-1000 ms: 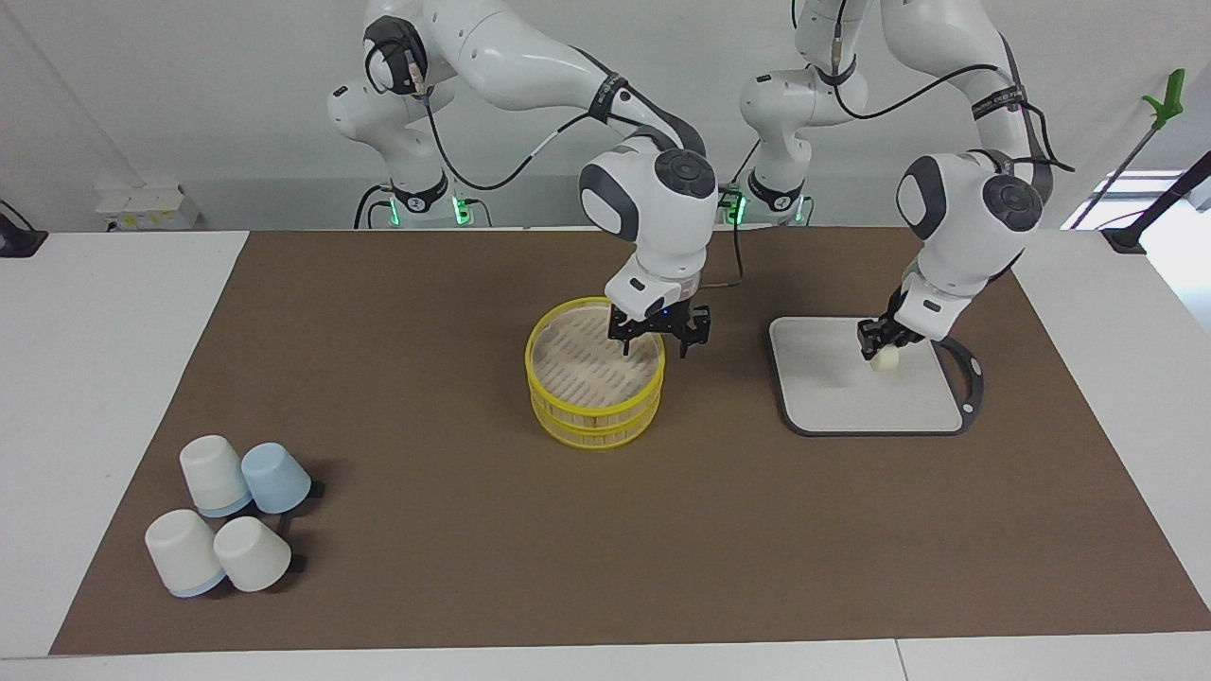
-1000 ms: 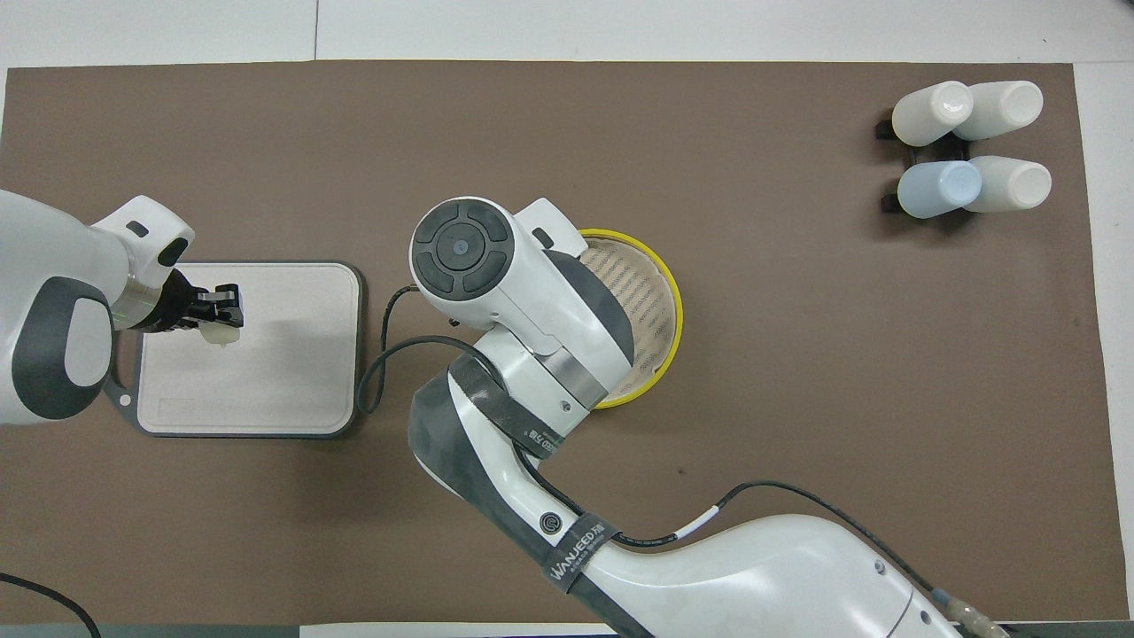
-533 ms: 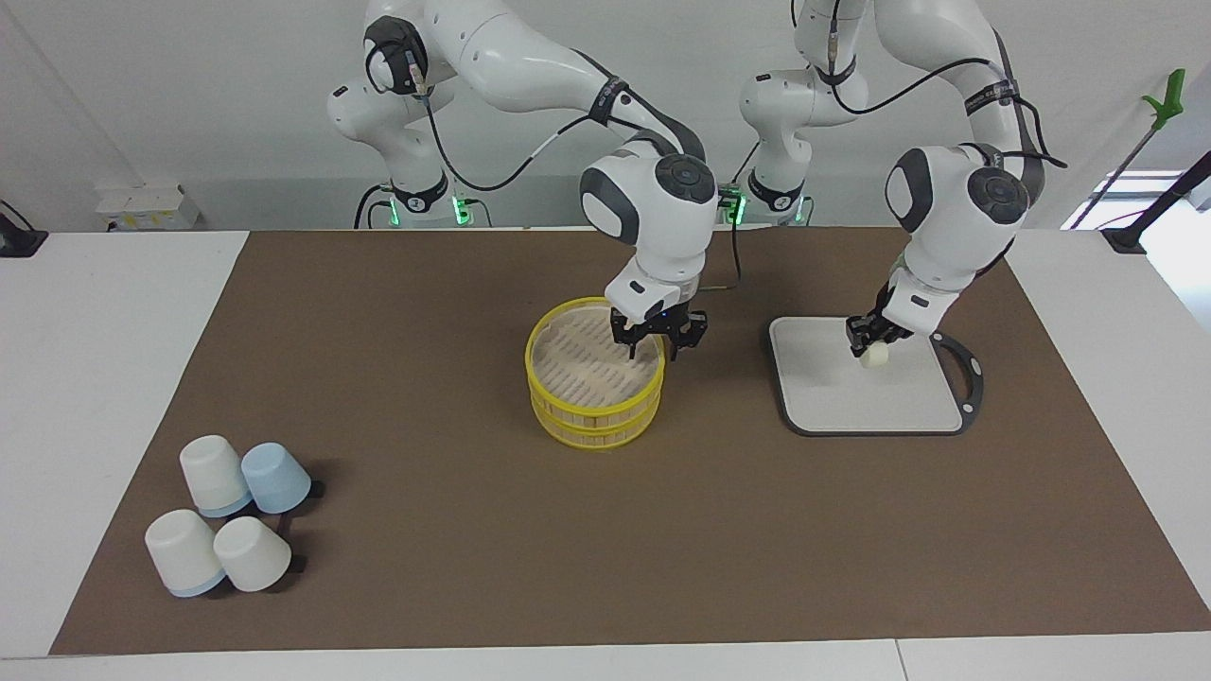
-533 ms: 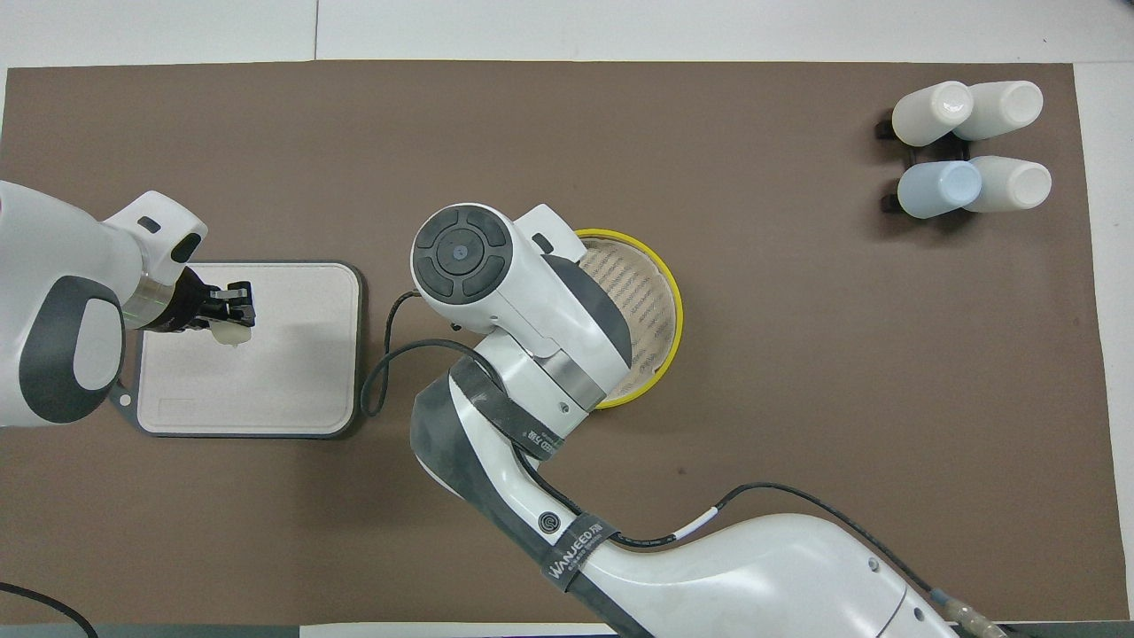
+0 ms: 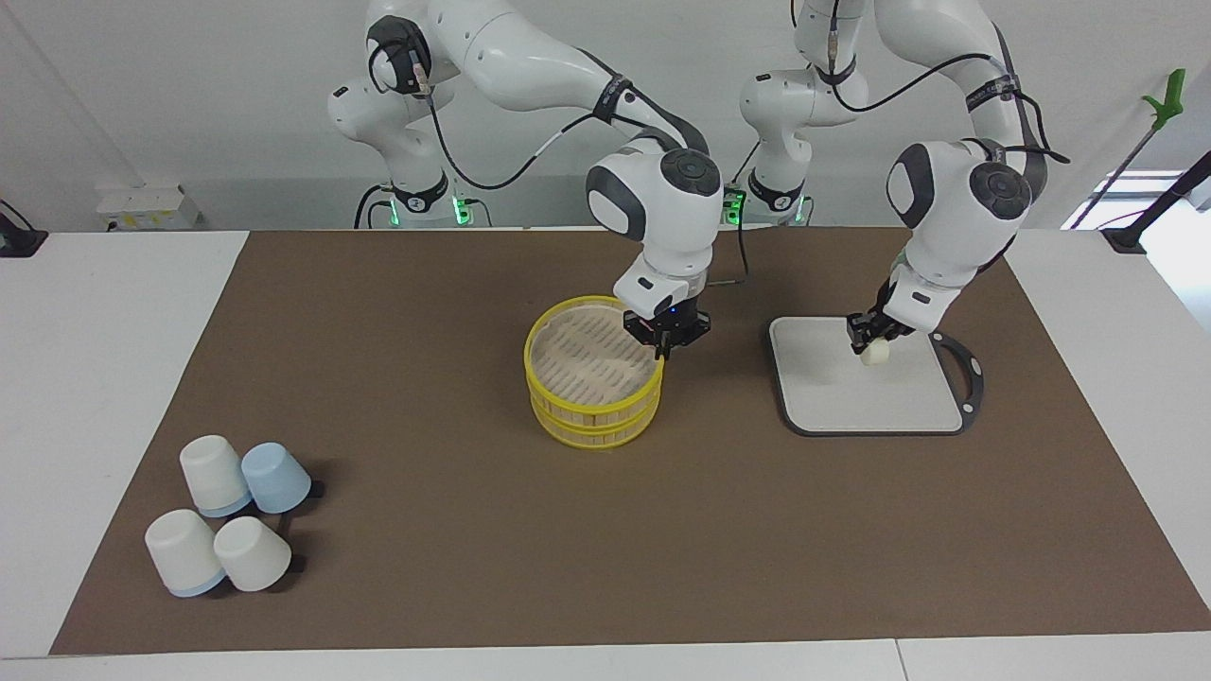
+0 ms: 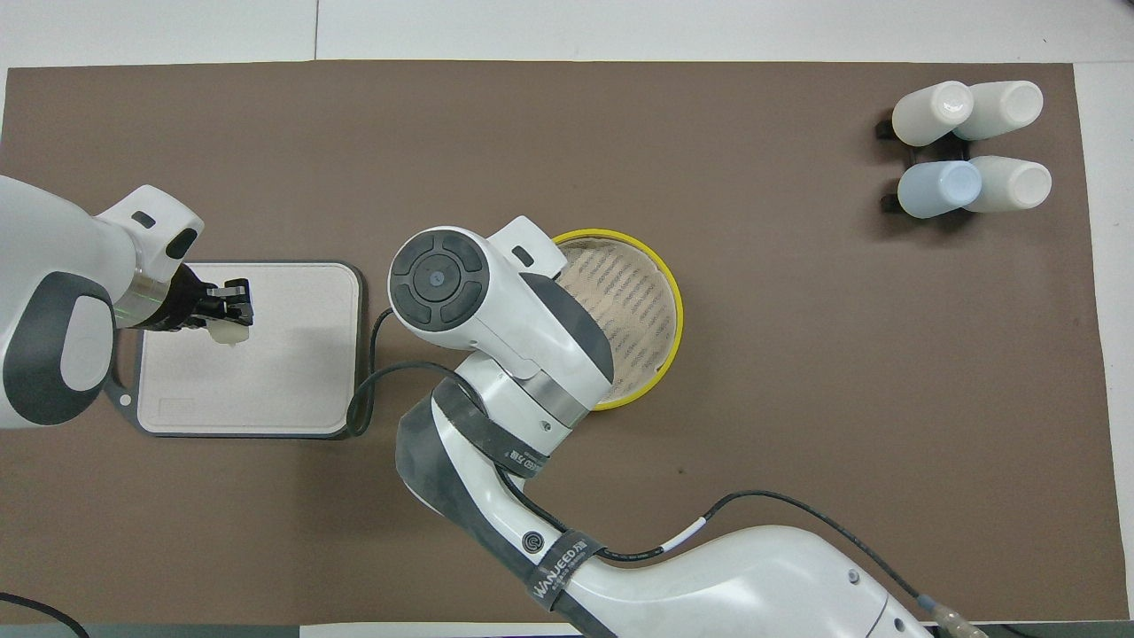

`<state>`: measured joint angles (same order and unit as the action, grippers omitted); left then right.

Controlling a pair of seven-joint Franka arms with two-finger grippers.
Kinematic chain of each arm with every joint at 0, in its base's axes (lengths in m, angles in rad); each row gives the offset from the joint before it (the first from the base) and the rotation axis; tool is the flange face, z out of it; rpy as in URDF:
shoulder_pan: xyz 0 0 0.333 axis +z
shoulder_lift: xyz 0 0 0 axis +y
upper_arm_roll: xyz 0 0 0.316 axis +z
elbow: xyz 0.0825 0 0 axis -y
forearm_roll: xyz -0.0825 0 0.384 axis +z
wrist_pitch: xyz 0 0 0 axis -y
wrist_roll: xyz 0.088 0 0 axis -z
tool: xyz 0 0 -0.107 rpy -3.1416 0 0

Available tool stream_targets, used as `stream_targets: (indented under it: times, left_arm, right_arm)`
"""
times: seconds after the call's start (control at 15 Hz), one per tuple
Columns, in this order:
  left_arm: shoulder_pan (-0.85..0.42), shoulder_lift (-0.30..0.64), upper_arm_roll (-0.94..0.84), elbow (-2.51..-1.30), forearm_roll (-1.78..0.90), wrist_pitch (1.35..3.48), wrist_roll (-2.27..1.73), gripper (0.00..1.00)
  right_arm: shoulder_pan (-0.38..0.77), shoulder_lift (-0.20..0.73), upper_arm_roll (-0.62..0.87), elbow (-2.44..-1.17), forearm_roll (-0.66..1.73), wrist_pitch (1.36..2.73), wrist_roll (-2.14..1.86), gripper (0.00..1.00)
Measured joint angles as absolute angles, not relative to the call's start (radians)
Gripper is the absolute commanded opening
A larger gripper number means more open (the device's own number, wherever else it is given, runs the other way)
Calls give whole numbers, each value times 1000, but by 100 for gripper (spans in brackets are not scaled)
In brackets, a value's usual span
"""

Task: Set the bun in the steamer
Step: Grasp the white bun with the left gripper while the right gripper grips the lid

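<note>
Bun (image 5: 875,352) gripped in left pincer (image 5: 868,342) over board (image 5: 833,397), steamer (image 5: 593,378) holding nothing, right pincer (image 5: 664,348) clenched at its rim.

Bright, even indoor light, both views sharp. Soft short shadows under the upturned cups (image 5: 227,515) on the brown mat (image 5: 426,530). A faint shadow lies on the grey board (image 6: 292,354). White arm shells show mild glare. Daylight blows out a window (image 5: 1149,203) at the facing view's edge. No visible edge distortion.
</note>
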<state>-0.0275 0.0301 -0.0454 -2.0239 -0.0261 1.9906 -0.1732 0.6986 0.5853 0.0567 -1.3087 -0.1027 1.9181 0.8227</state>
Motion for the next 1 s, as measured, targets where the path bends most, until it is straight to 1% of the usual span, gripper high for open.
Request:
stream_targets:
  times: [0.27,0.53,0.73,1.0]
  left_arm:
    - [-50,27,-48,-1992,-45,1969,-206,36]
    - [-59,27,-49,-1991,-46,1968,-215,36]
    - [-72,27,-49,-1984,-48,1968,-244,36]
    - [-115,28,-52,-1966,-49,1968,-318,37]
  right_arm:
    - [706,585,57,-1280,-113,1865,823,0]
    - [692,561,50,-1211,-114,1737,820,0]
    - [673,505,48,-1176,-104,1681,776,0]
    - [602,429,46,-1174,-102,1647,681,0]
